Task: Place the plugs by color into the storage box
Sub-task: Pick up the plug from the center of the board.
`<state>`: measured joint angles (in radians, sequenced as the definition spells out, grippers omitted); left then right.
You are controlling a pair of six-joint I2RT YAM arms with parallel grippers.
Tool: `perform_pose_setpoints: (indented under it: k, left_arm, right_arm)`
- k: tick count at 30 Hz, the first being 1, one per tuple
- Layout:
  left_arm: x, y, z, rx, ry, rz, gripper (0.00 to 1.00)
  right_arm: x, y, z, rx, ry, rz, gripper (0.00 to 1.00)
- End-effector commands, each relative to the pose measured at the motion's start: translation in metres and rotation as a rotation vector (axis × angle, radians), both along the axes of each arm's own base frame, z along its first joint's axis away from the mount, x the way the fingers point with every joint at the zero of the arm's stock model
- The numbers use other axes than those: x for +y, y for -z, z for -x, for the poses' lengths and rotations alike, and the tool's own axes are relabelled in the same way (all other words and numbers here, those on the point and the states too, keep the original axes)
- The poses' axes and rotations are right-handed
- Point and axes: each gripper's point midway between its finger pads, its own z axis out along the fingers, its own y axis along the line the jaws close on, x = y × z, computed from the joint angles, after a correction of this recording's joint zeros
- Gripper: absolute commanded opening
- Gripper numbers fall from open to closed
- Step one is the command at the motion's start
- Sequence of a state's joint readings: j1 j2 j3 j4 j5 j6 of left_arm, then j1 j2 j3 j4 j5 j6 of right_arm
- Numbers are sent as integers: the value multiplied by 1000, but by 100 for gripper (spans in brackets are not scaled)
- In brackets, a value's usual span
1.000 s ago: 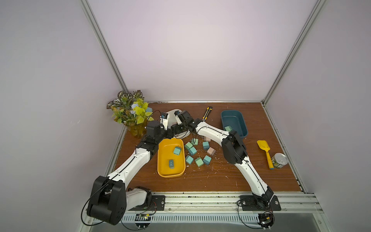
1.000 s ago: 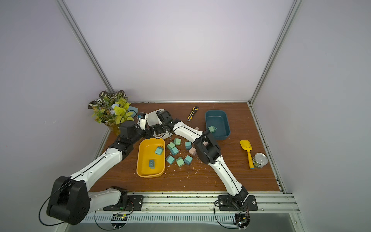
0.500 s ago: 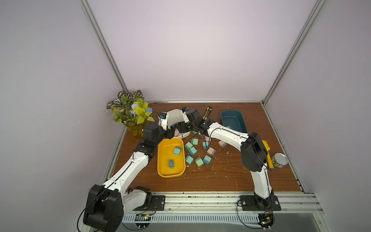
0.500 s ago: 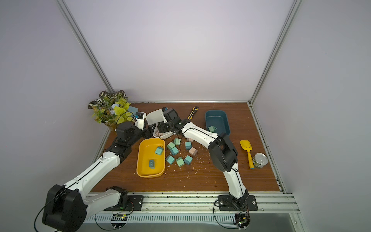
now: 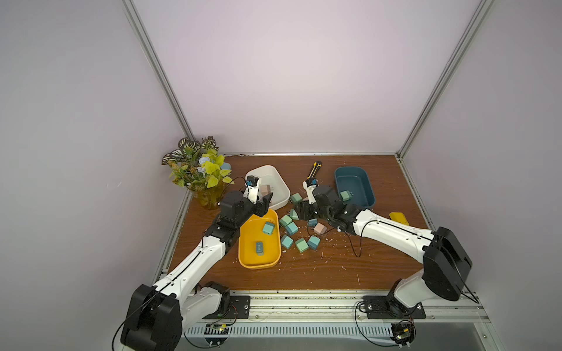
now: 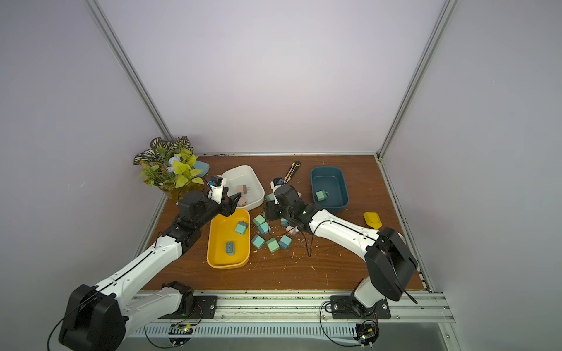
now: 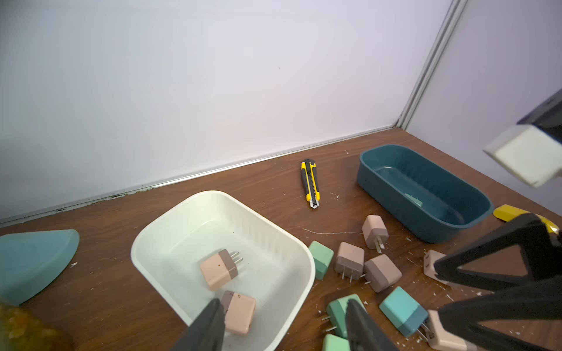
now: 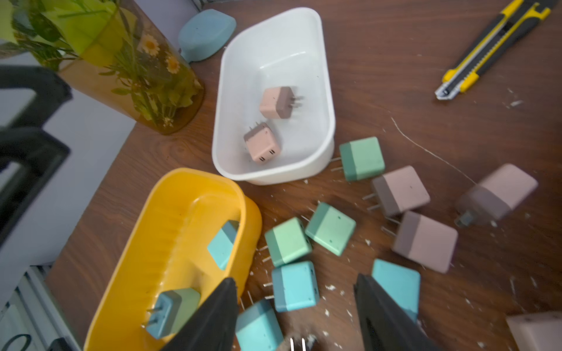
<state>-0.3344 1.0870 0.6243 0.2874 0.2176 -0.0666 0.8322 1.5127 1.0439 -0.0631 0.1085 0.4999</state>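
Note:
Three storage boxes stand on the wooden table. The white one holds two pink plugs. Two teal plugs lie in the yellow one, and the dark teal one holds a mint plug. Several loose plugs in mint, teal and pink lie between the boxes. My left gripper hangs open over the white box's near rim, empty. My right gripper is open low over the loose pile, with a teal plug showing between its fingers, untouched.
A yellow vase of plants stands at the back left with a pale blue lid beside it. A yellow-black utility knife lies between the white and dark teal boxes. A yellow scoop lies at the right. White crumbs litter the table.
My right gripper has come away from the white box toward the front, down over the loose pile, its elbow swinging out right. The left gripper shifted slightly right along the white box.

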Motion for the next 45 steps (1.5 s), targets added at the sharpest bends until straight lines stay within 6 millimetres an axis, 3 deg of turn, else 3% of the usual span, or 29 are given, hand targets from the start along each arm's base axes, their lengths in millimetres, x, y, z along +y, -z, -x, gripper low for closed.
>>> perform_pose_setpoints:
  k: [1,6,16,22,30,37,45]
  left_arm:
    - [-14,-1,1,-9,59,10,64]
    - [-31,14,6,39,122,-14,64]
    - [-110,75,49,212,420,-198,66]
    - [-137,100,68,317,496,-214,68]
    - [-184,139,113,519,612,-214,68]
    - [-204,157,121,535,597,-245,68]
    - [-200,171,109,536,529,-283,68]
  right_arm:
    - [-20,-1,8,-15,60,-4,65]
    - [-40,13,23,7,89,7,59]
    - [-75,46,46,70,156,49,60]
    - [-103,72,65,115,218,51,71]
    - [-136,101,91,189,301,48,74]
    - [-150,106,98,150,347,-43,75]
    - [-157,104,95,122,358,4,75]
